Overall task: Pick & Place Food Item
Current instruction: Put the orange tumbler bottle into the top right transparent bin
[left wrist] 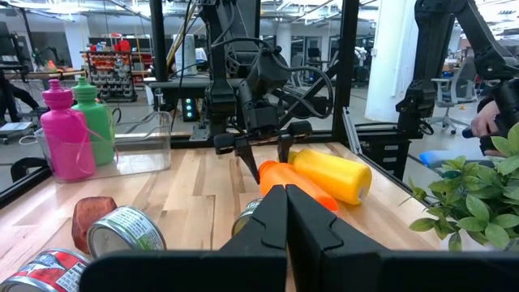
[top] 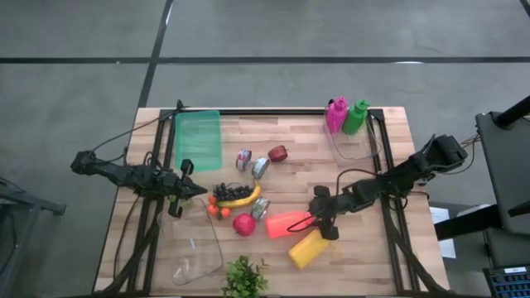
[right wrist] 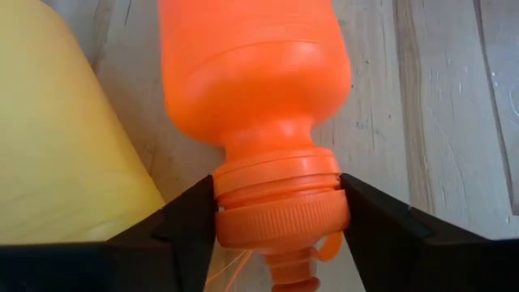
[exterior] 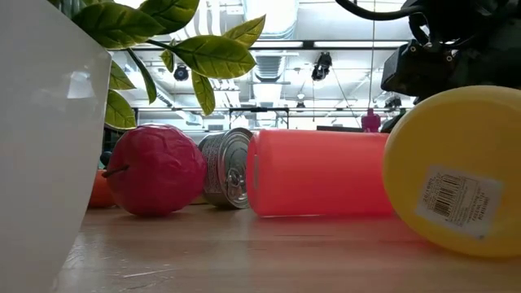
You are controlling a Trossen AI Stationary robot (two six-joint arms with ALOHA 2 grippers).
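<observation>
My view of the lab around the bench

The grey floor (top: 273,33) lay all round the wooden table (top: 397,124), a dark seam crossing it toward twelve o'clock. Beyond the table I saw a white ceiling with ducts (exterior: 281,20) and hanging lights, black frame posts (left wrist: 349,73), a white pillar (left wrist: 388,57), shelving with red bins (left wrist: 109,61), and an office chair (left wrist: 454,81).

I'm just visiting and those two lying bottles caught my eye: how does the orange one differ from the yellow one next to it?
The orange bottle has its cap end clamped between the right gripper's fingers; the yellow bottle lies untouched beside it. In the low view the yellow one shows a barcode sticker on its base, while the orange one shows only its plain side. Both are smooth plastic and lie on their sides on the wooden table.
</observation>
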